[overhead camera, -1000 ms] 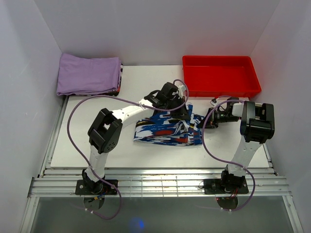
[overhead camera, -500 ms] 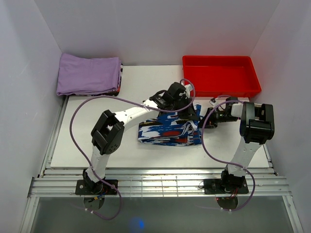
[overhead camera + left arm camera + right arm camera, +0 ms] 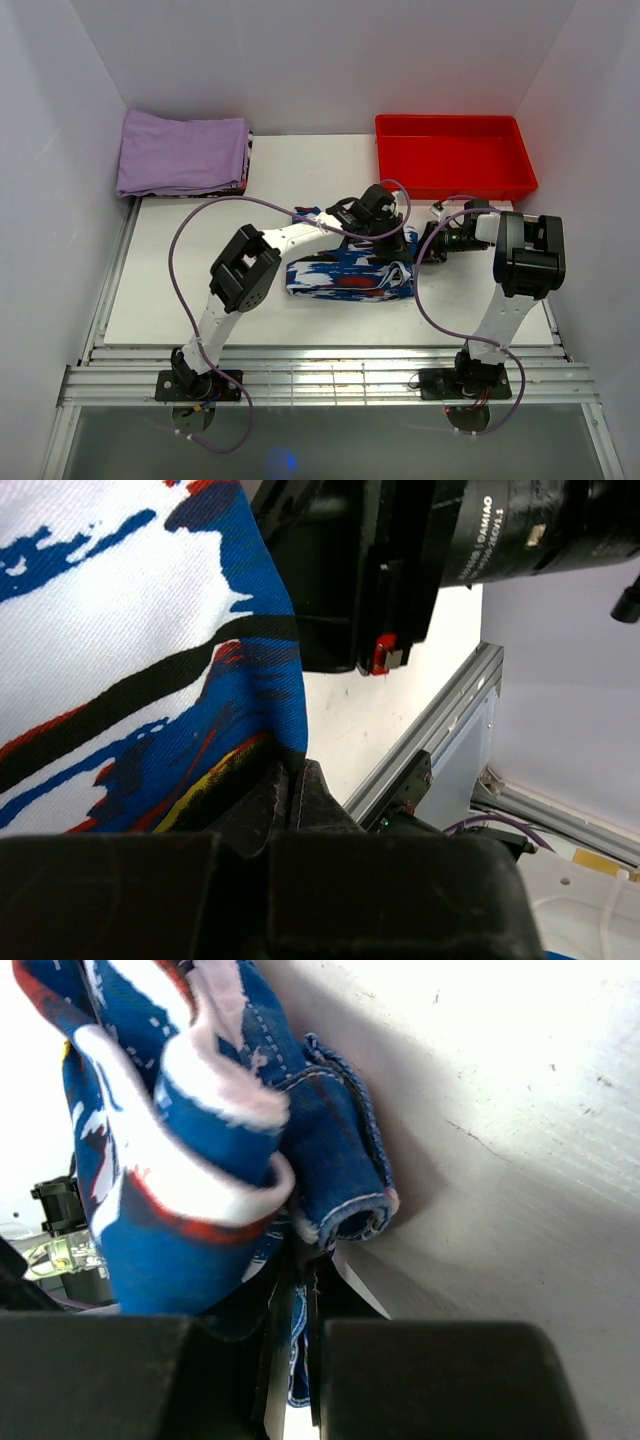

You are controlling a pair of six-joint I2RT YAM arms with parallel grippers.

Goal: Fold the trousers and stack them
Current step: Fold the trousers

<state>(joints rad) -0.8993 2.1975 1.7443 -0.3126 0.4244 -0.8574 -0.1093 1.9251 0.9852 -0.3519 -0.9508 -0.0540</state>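
Left claw [image 3: 285, 780] was clenched on an edge of the trousers [image 3: 345, 275], with the print fabric draping off its fingertips. The right claw [image 3: 300, 1275], right next to it, was pinched shut on a rolled hem of the same bundle. My guess is both held the one end so the fabric could get carried over as a fold instead of dragged.

Below and to the left of the two claws, the trousers lay as a narrow, partly folded band on the table [image 3: 200, 290]. I'd call that mid-fold, stacking not begun.

The claws sat really close together, and the right arm's wrist filled the space just past the left claw, so them bumping each other looked like the main risk.

Behind the claws, a bit apart, sat a red tray [image 3: 455, 188]. Way off to the left claw's rear left was a folded lilac cloth [image 3: 180, 152], well clear of the trousers.
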